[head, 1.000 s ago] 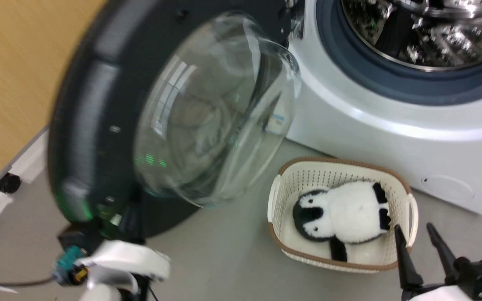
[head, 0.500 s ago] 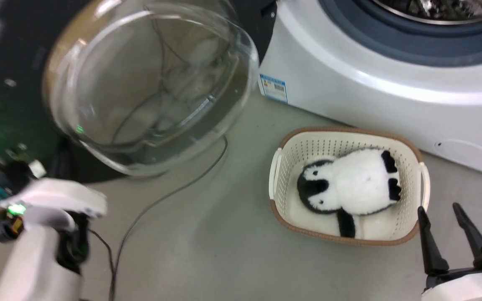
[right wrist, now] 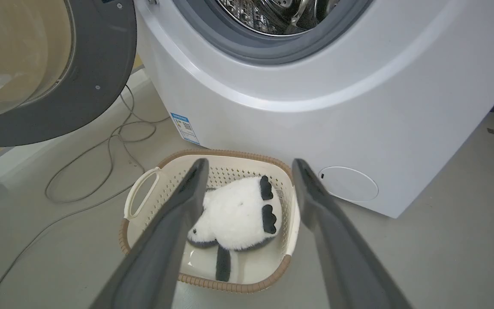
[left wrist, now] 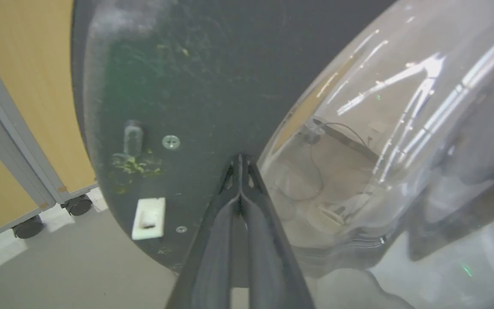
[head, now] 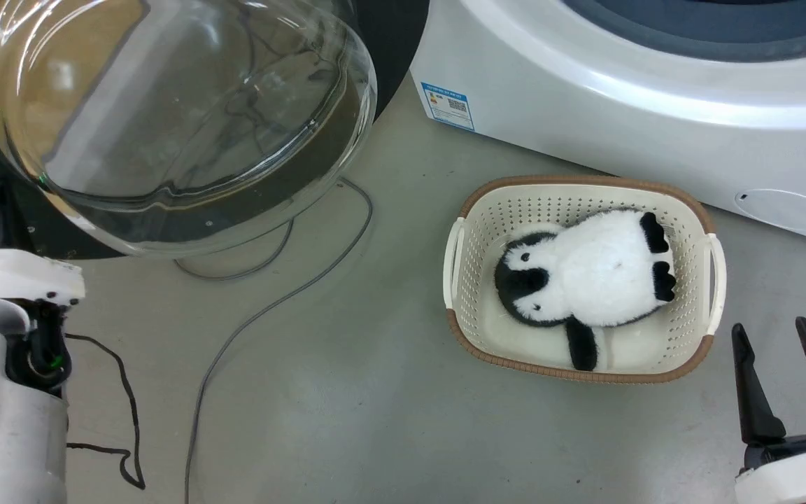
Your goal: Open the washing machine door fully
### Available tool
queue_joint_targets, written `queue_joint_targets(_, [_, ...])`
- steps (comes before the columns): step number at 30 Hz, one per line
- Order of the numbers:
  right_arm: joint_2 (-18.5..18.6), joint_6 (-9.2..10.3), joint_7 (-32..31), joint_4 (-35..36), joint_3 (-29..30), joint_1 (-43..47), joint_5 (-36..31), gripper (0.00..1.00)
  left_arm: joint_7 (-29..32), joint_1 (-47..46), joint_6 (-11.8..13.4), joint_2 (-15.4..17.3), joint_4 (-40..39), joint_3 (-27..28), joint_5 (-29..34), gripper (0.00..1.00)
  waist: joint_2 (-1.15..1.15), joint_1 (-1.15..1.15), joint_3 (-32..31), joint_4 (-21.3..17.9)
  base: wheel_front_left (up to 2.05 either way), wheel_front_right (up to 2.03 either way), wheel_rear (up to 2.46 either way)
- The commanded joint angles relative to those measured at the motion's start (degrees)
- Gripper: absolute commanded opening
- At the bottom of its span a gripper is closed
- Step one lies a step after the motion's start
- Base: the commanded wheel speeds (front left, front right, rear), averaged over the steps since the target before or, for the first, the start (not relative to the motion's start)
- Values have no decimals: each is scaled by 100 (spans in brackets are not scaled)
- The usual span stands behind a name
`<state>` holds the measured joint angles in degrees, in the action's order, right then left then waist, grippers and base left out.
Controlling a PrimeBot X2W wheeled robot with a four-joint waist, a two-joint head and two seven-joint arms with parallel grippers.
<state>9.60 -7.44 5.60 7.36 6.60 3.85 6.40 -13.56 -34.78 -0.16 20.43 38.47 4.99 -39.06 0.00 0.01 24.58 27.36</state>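
The washing machine door (left wrist: pixel 195 77) stands swung out to the left, dark grey inner face toward me, and its clear glass bowl (head: pixel 172 119) bulges over the floor. My left gripper (left wrist: pixel 239 161) is shut, with its tips against that inner face just beside the bowl. In the head view, the pale left forearm (head: pixel 4 392) rises at the lower left under the door. The white washing machine (head: pixel 620 91) fills the upper right, and its steel drum (right wrist: pixel 272 17) lies uncovered. My right gripper (head: pixel 770 325) hangs open and empty at the lower right, apart from the door (right wrist: pixel 101 77).
A cream basket (head: pixel 714 280) with a black-and-white plush penguin (head: pixel 599 280) sits on the floor before the machine. Grey cables (head: pixel 270 308) trail across the floor under the door. A wooden cabinet (left wrist: pixel 15 107) on casters stands just behind the door's edge.
The door has swung further out to the left with my left arm following it. The head view has dropped lower, so the drum has left its top and floor cables have appeared.
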Motion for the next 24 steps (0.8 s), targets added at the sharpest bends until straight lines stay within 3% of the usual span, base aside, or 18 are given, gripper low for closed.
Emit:
queue_joint_targets(1, [16, -5, -34, 66, 30, 75, -40, 100, -71, -153, -41, 57, 145, 89, -40, 0, 0, -1, 4, 16, 0, 0, 0])
queue_joint_targets(9, [9, -5, -78, 74, 98, 79, -20, 100, -137, -183, -221, -26, 376, 54, 225, 0, 0, -1, -152, 80, 0, 0, 0])
queue_joint_targets(24, [-307, -5, 352, -520, -21, -21, 76, 100, -142, 455, -372, -453, -915, -304, 919, 0, 0, -1, -1136, -5, 0, 0, 0])
